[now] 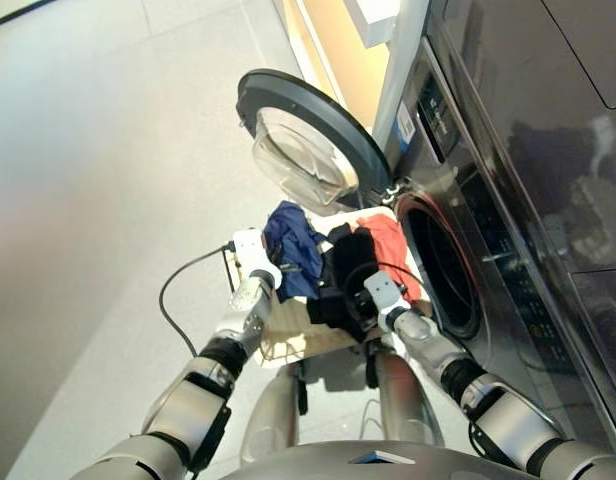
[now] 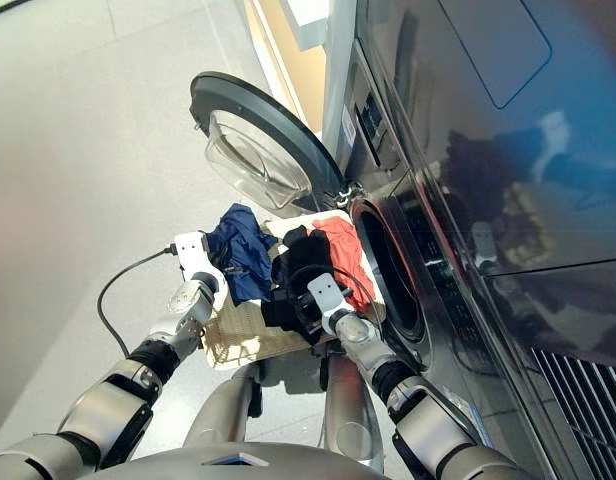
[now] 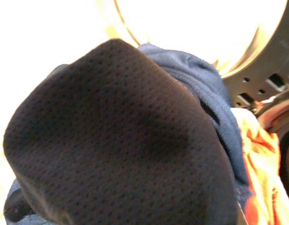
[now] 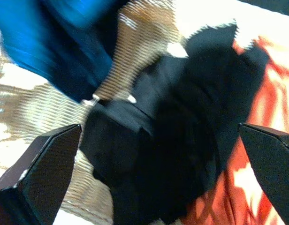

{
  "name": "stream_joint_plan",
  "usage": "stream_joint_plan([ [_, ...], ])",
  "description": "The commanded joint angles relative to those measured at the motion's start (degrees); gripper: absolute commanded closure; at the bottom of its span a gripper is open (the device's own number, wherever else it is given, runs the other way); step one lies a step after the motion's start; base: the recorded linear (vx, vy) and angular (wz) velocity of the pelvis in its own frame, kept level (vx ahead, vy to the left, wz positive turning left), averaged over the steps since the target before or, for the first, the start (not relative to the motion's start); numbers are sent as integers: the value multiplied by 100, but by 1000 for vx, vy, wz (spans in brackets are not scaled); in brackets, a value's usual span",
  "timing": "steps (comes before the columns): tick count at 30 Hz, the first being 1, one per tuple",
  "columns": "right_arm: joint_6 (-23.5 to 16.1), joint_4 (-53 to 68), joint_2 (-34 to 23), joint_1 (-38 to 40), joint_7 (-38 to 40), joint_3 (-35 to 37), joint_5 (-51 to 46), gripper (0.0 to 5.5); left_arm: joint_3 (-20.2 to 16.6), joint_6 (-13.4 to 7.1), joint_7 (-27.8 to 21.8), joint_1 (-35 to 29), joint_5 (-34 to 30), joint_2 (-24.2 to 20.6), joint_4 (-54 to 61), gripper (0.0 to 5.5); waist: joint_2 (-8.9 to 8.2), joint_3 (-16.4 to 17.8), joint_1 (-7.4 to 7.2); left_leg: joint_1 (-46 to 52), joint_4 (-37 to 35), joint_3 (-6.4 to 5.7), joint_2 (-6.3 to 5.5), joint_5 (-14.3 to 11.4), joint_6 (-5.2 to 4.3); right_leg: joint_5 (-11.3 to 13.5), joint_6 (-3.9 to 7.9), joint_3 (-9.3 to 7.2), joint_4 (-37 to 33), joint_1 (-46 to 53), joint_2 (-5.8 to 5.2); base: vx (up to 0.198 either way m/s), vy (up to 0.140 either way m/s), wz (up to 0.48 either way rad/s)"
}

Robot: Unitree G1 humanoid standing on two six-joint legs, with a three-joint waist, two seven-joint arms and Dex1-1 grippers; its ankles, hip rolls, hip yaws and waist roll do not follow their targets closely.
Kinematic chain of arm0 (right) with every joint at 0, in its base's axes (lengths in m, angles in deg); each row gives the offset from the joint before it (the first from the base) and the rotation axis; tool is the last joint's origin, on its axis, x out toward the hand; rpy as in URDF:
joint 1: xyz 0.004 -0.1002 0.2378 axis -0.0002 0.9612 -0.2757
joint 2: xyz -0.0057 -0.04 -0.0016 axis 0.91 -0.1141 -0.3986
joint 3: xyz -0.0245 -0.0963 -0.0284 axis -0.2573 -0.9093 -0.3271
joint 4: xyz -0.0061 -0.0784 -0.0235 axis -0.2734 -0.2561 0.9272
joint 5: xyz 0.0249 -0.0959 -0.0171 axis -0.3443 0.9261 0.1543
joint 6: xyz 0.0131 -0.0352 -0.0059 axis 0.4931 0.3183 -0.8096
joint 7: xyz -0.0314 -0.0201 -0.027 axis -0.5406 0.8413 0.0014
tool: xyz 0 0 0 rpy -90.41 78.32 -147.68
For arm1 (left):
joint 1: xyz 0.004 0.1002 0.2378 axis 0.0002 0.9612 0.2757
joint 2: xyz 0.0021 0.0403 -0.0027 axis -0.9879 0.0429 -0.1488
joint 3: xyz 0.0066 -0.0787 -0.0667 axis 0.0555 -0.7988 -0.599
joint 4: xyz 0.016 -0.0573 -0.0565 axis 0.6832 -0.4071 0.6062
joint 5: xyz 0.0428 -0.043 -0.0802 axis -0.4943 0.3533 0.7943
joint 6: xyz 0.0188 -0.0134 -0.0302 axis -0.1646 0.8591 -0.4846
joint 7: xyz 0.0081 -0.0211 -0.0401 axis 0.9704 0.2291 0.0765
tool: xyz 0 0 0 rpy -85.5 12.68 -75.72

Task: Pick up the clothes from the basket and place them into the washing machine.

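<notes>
The cream ribbed basket (image 1: 284, 338) sits in front of me, beside the washing machine (image 1: 508, 200), whose porthole (image 1: 443, 265) is open. In the basket lie the navy garment (image 1: 293, 248), the black garment (image 1: 333, 275) and the orange-red garment (image 1: 393, 250). My left gripper (image 1: 276, 278) is at the navy garment's edge. Black mesh cloth (image 3: 125, 140) fills the left wrist view and hides that gripper. My right gripper (image 4: 159, 126) is open just above the black garment (image 4: 172, 140), with a finger (image 4: 46, 164) on each side of the bunched cloth.
The black-rimmed glass door (image 1: 308, 140) stands swung open behind the basket, toward the left. A black cable (image 1: 173, 295) loops over the grey floor at the left. The dark front of the machine runs along the whole right side.
</notes>
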Motion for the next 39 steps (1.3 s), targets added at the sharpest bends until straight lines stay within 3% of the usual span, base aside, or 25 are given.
stream_joint_plan([
  [1, -239, 476, 166, -181, -218, -61, 120, 0, -2, -345, -172, -196, 127, -114, 408, 550, -225, 38, 6, 471, -139, 234, -163, -52, -206, 65, 635, 22, -1115, 1059, -235, 0, 0, 0],
  [7, -265, 781, 204, -229, -282, -309, 298, 0, 163, -336, -307, 45, 410, 3, 996, 550, -82, -20, 20, 753, -375, 255, -173, 34, -216, 62, 635, 18, -1204, 1260, -192, 0, 0, 0],
  [17, -212, 862, 328, -408, -211, -352, 656, 0, 470, -144, -749, 581, 1217, -123, 2885, 550, 206, -94, 166, 893, -300, 253, -258, -24, -148, 39, 639, -2, -1242, 1428, -279, 0, 0, 0],
  [22, -212, 868, 398, -493, -66, -284, 797, 0, 628, -30, -830, 739, 1473, -123, 3391, 550, 198, -129, 195, 925, -284, 227, -245, -38, -136, 16, 631, -30, -1249, 1502, -283, 0, 0, 0],
  [28, -296, 981, 333, -657, 819, 244, 1298, 0, 844, 48, -824, 1025, 1744, -237, 4021, 550, 145, -116, 246, 905, -225, 174, -269, -97, -97, 0, 641, -107, -1233, 1515, -297, 0, 0, 0],
  [29, -296, 980, 334, -658, 819, 245, 1298, 28, 845, 48, -824, 1025, 1744, -238, 4021, 550, 144, -116, 247, 905, -224, 174, -269, -98, -97, 0, 641, -106, -1232, 1515, -297, 0, 0, 0],
  [30, -306, 895, 393, -692, 990, 372, 1219, 287, 944, 49, -778, 1026, 1834, -252, 4043, 550, 114, -130, 263, 919, -215, 171, -271, -118, -89, -10, 639, -118, -1236, 1551, -294, 0, 0, 0],
  [32, -307, 893, 428, -733, 1102, 443, 1221, 518, 980, 58, -762, 1077, 1830, -305, 4115, 550, 85, -131, 277, 932, -213, 149, -275, -131, -79, -20, 638, -128, -1242, 1572, -283, 0, 0, 0],
  [33, -304, 879, 438, -754, 1163, 477, 1239, 550, 986, 58, -756, 1100, 1829, -311, 4096, 550, 70, -135, 281, 935, -212, 142, -272, -138, -75, -28, 639, -130, -1245, 1577, -281, 0, 0, 0],
  [39, -331, 892, 477, -726, 1574, 767, 1128, 550, 887, -55, -538, 1194, 1911, -256, 3924, 550, -78, -178, 308, 981, -185, 121, -245, -181, -59, -43, 636, -165, -1264, 1658, -247, 0, 0, 0],
])
